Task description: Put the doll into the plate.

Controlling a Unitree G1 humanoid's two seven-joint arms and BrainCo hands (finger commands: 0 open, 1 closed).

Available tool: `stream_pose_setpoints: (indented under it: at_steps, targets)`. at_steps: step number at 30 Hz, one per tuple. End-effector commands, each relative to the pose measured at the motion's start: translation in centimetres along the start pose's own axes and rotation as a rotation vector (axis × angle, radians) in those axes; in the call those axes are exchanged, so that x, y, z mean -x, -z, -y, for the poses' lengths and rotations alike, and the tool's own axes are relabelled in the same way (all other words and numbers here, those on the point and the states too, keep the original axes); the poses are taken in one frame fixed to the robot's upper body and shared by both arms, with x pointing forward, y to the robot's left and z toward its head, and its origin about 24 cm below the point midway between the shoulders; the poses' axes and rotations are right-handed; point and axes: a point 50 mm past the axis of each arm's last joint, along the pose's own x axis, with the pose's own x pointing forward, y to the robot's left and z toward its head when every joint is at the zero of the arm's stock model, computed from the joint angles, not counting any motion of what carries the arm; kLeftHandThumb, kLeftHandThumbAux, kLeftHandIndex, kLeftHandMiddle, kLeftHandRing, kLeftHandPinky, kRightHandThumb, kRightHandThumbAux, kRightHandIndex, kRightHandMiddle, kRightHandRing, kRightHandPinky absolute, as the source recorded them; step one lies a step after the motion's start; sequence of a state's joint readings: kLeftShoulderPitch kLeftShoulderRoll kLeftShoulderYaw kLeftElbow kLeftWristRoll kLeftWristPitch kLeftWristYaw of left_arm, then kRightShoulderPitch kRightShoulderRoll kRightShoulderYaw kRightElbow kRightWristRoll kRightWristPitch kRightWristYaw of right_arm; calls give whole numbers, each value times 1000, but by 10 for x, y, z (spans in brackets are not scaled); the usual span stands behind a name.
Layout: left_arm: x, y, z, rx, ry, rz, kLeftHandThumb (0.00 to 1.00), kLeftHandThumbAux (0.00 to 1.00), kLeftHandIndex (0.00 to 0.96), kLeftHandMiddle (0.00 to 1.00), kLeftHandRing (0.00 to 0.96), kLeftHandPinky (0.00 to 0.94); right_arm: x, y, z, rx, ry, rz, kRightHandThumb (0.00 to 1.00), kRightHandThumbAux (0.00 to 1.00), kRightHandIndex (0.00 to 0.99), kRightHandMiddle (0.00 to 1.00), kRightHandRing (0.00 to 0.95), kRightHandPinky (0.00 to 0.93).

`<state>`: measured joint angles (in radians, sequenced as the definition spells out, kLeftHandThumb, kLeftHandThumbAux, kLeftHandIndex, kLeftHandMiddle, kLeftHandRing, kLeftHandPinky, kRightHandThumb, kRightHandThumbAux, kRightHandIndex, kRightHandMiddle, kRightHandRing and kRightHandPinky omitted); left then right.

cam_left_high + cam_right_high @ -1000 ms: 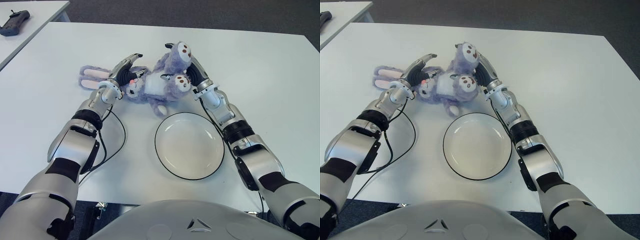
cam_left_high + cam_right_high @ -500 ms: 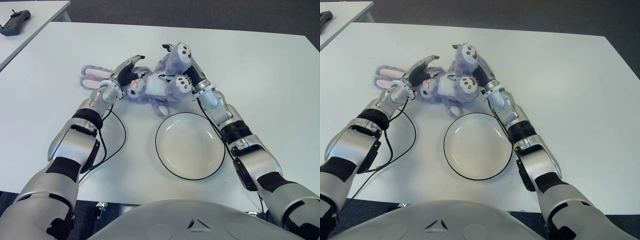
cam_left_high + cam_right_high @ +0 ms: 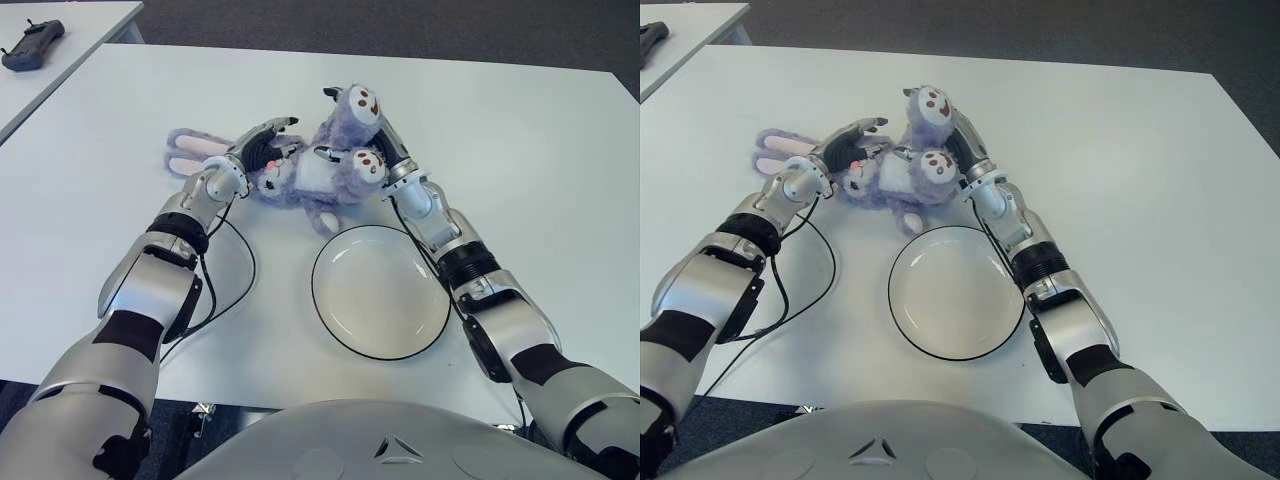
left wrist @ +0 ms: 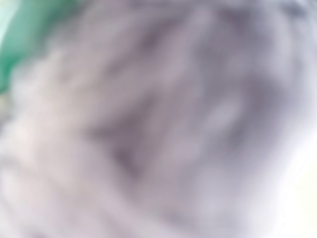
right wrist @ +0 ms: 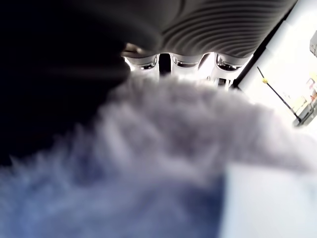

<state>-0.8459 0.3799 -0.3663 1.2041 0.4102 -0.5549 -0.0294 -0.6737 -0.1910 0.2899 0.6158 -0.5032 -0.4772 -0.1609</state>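
A purple plush bunny doll point(image 3: 305, 178) lies on its back on the white table point(image 3: 540, 130), just beyond the plate. Its long ears point(image 3: 185, 150) point left and its two feet point(image 3: 362, 103) are turned up at the right. My left hand point(image 3: 258, 148) is at the doll's head with its fingers still nearly open. My right hand point(image 3: 385, 150) is between the legs, fingers still mostly open. Purple fur fills the left wrist view point(image 4: 158, 119); in the right wrist view it presses against the fingers point(image 5: 173, 62). The white black-rimmed plate point(image 3: 380, 310) holds nothing.
A black cable point(image 3: 240, 285) loops on the table beside my left forearm. A black controller point(image 3: 22, 31) lies on a separate table at the far left. The near table edge runs just below the plate.
My left hand's fingers have only begun to close at the doll's head and are still stretched out. The right hand and the doll's feet have barely moved. The plate has not moved.
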Motion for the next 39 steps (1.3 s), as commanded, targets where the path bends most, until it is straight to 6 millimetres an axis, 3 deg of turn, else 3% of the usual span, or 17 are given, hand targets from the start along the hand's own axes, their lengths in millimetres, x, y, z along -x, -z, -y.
stream_pose_setpoints:
  at_steps: [1,12,23,25,29,30,31,32,35,36,39]
  targets:
    - [7,7,40,28,203,-46,444,387,80,102,121,156,0,0,-2,-16,13,-25,203,485,85,117,112,141]
    - [5,6,42,32,287,-78,472,423,85,130,211,318,-1,-1,-5,-95,47,-61,254,523,152,199,191,250]
    - [3,3,46,18,281,-70,482,447,158,181,229,268,-1,-1,-7,-181,74,-81,329,565,254,312,320,364]
    - [3,3,47,15,282,-74,495,452,187,182,207,222,-1,0,-8,-183,78,-89,355,618,310,381,409,463]
    - [3,4,48,23,284,-82,499,451,198,194,212,233,-1,1,-9,-190,88,-107,385,640,340,443,491,542]
    - [2,4,48,27,285,-84,517,458,233,242,267,315,-2,1,-10,-193,92,-113,611,699,399,522,577,634]
    - [2,4,48,29,284,-85,520,458,239,251,277,329,-2,2,-10,-197,97,-118,648,709,409,535,591,650]
    - [2,4,48,30,283,-86,532,463,268,311,352,399,-2,2,-11,-199,100,-122,680,715,420,580,638,688]
    - [2,5,49,27,277,-98,559,467,348,414,439,496,-2,3,-12,-201,112,-131,694,714,430,679,724,752]
    - [2,5,49,26,275,-101,671,629,409,487,509,566,-2,3,-12,-202,115,-133,695,714,435,738,772,784]
    - [2,6,51,31,271,-118,711,678,436,572,577,656,-2,4,-13,-204,123,-139,695,714,437,782,806,797]
